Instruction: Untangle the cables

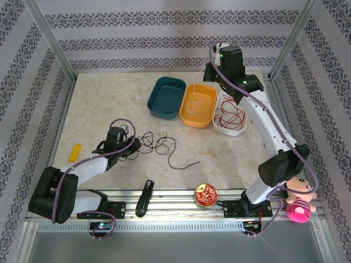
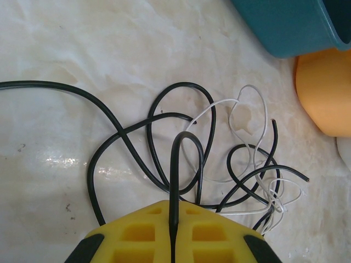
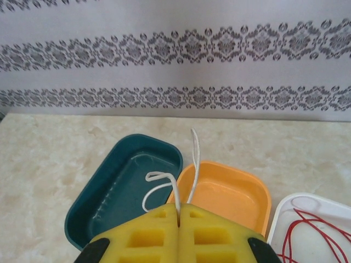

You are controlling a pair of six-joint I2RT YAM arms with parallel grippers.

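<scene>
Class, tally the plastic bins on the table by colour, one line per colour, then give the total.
Teal bin: 1
Orange bin: 1
White bin: 1
Total: 3 bins

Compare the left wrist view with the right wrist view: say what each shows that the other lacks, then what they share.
Left wrist, not right wrist: the left gripper shut on a black cable, with a tangle of black and white cables on the table beyond it. Right wrist, not left wrist: the right gripper shut on a white cable, red cables in a white tray, and the patterned wall. Both: the teal tray, the orange tray and the table.
</scene>
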